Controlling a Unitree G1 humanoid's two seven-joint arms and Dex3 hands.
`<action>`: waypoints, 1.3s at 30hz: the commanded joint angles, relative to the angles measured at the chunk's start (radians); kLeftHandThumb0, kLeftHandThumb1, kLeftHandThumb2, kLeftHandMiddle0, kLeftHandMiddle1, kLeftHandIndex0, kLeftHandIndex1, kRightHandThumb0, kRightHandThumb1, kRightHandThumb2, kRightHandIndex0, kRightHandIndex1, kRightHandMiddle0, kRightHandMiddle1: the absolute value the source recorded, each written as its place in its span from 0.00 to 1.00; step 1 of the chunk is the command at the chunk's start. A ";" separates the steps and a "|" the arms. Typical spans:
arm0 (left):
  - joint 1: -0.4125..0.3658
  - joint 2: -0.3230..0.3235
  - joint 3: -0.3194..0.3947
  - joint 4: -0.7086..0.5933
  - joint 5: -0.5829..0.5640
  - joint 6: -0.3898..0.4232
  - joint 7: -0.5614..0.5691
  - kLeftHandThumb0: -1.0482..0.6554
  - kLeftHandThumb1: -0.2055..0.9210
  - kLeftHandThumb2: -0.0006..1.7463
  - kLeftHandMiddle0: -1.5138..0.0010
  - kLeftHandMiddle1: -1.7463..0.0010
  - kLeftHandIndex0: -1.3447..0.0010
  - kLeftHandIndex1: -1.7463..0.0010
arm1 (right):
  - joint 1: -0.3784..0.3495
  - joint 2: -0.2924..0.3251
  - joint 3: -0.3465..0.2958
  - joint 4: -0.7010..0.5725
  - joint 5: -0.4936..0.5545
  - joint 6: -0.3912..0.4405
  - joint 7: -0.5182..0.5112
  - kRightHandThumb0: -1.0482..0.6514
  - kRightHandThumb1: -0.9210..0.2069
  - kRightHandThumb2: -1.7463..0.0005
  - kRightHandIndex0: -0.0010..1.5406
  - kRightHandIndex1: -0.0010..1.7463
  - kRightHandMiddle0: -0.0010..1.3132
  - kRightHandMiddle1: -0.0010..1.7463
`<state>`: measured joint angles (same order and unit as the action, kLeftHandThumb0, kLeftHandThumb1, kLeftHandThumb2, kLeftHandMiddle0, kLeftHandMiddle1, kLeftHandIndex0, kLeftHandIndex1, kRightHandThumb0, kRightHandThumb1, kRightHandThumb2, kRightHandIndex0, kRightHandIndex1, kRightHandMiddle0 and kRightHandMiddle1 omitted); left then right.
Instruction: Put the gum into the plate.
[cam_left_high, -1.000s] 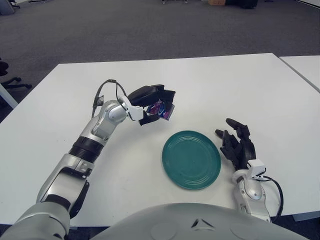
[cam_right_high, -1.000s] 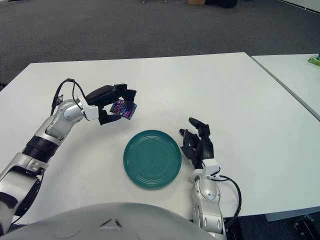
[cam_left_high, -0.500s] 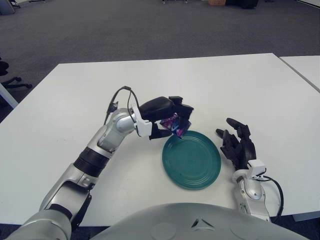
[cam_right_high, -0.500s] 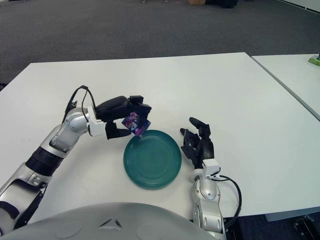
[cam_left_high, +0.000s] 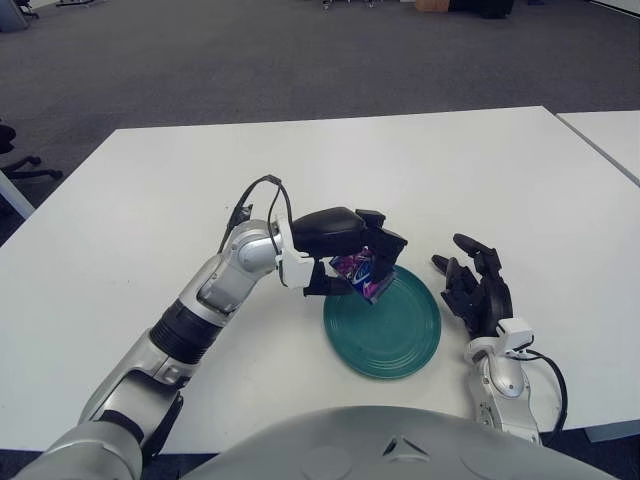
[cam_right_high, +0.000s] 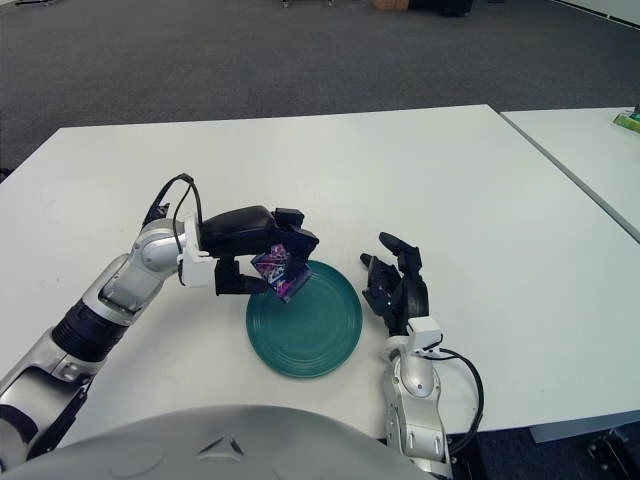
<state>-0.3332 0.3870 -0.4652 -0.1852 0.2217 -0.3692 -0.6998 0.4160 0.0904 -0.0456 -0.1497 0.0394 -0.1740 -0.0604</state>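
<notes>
My left hand (cam_left_high: 352, 250) is shut on the gum (cam_left_high: 361, 275), a small purple and blue packet. It holds the packet above the left part of the teal plate (cam_left_high: 395, 330), which lies on the white table in front of me. The same hand (cam_right_high: 272, 250), gum (cam_right_high: 279, 275) and plate (cam_right_high: 315, 335) show in the right eye view. My right hand (cam_left_high: 478, 290) rests on the table just right of the plate, fingers spread, holding nothing.
The white table (cam_left_high: 150, 200) stretches wide around the plate. A second white table (cam_left_high: 610, 135) stands at the far right with a narrow gap between. Grey carpet lies beyond the far edge.
My left hand has carried the gum to the right and toward me, from left of the plate to above the plate's left part. The right hand has not moved.
</notes>
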 joint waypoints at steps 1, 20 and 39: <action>-0.006 0.004 -0.011 0.002 0.001 -0.014 -0.009 0.61 0.37 0.80 0.54 0.08 0.61 0.00 | 0.022 0.007 -0.006 0.059 0.020 0.045 0.003 0.31 0.00 0.60 0.23 0.37 0.02 0.58; 0.010 -0.033 -0.016 0.127 0.117 -0.226 0.138 0.01 0.99 0.10 0.99 0.87 1.00 0.84 | 0.010 -0.032 0.011 0.139 -0.064 -0.114 0.001 0.28 0.00 0.56 0.20 0.24 0.00 0.49; 0.027 -0.042 -0.008 0.194 0.181 -0.306 0.241 0.00 1.00 0.07 1.00 1.00 1.00 1.00 | 0.005 -0.029 0.014 0.117 -0.098 -0.023 -0.034 0.28 0.00 0.53 0.17 0.06 0.00 0.53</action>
<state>-0.3101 0.3434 -0.4870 -0.0044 0.3975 -0.6689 -0.4802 0.4053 0.0581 -0.0298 -0.0651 -0.0486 -0.2653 -0.0803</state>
